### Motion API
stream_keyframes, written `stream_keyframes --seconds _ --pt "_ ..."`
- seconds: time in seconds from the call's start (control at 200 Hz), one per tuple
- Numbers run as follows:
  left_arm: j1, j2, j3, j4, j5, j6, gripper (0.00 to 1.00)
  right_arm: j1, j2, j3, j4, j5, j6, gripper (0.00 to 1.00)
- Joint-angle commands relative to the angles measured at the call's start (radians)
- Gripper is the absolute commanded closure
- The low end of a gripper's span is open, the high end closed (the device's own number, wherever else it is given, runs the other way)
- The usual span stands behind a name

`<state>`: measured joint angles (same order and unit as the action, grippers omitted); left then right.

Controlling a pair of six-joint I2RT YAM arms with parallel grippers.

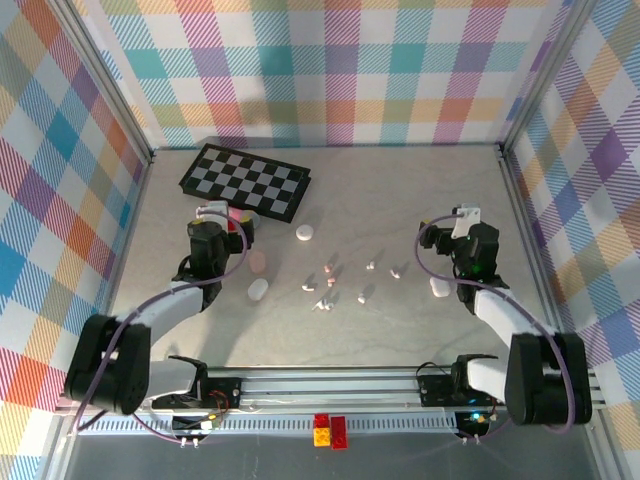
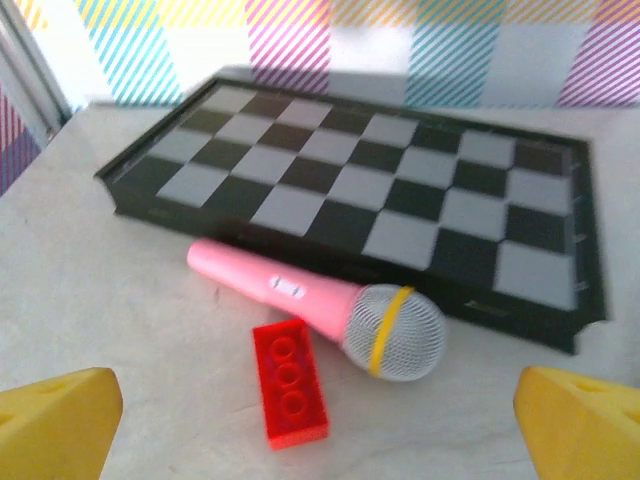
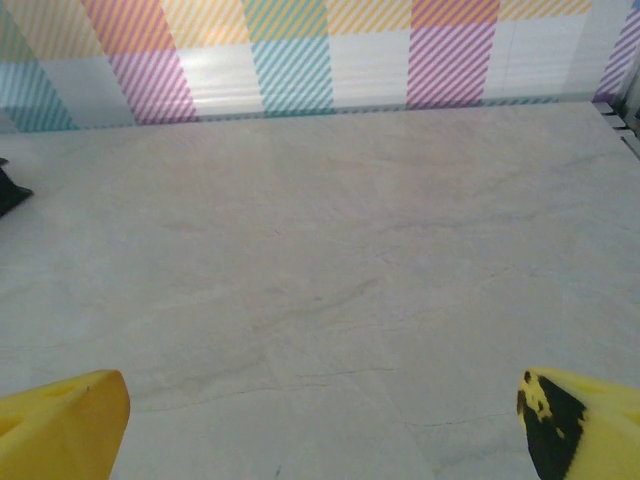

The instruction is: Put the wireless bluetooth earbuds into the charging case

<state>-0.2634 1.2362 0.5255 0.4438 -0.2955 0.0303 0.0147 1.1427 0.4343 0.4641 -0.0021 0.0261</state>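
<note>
Several tiny white and pale pink earbuds (image 1: 330,268) lie scattered on the table's middle, between the arms. Pebble-shaped charging cases lie around them: a white one (image 1: 305,234) at the back, a pink one (image 1: 258,262) and a white one (image 1: 258,290) on the left, another white one (image 1: 439,287) on the right. My left gripper (image 1: 222,222) (image 2: 320,430) is open over bare table left of the buds, facing the chessboard. My right gripper (image 1: 462,225) (image 3: 320,430) is open above bare table just behind the right-hand case. Neither holds anything.
A black and grey chessboard (image 1: 246,179) (image 2: 400,190) lies at the back left. A pink microphone (image 2: 320,305) and a red brick (image 2: 290,382) lie just ahead of my left fingers. Plaid walls enclose the table. Red and yellow bricks (image 1: 331,429) sit on the front rail.
</note>
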Motion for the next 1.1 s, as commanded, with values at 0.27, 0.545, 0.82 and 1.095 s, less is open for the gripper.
stream_keyframes --seconds 0.27,0.545,0.82,1.095 --pt "-0.235 -0.219 0.131 -0.683 0.012 -0.134 0.00 0.252 -0.213 0.074 -0.368 -0.033 0.124 0.01" --pt "-0.243 -0.146 0.307 -1.172 0.184 -0.166 0.00 0.553 -0.109 0.139 -0.397 -0.008 0.193 0.01" --pt "-0.245 0.043 0.352 -1.225 0.198 -0.221 0.00 0.617 0.004 0.191 -0.349 0.004 0.207 0.01" --pt "-0.246 0.157 0.333 -1.146 0.231 -0.164 0.14 0.623 0.036 0.208 -0.345 -0.009 0.214 0.01"
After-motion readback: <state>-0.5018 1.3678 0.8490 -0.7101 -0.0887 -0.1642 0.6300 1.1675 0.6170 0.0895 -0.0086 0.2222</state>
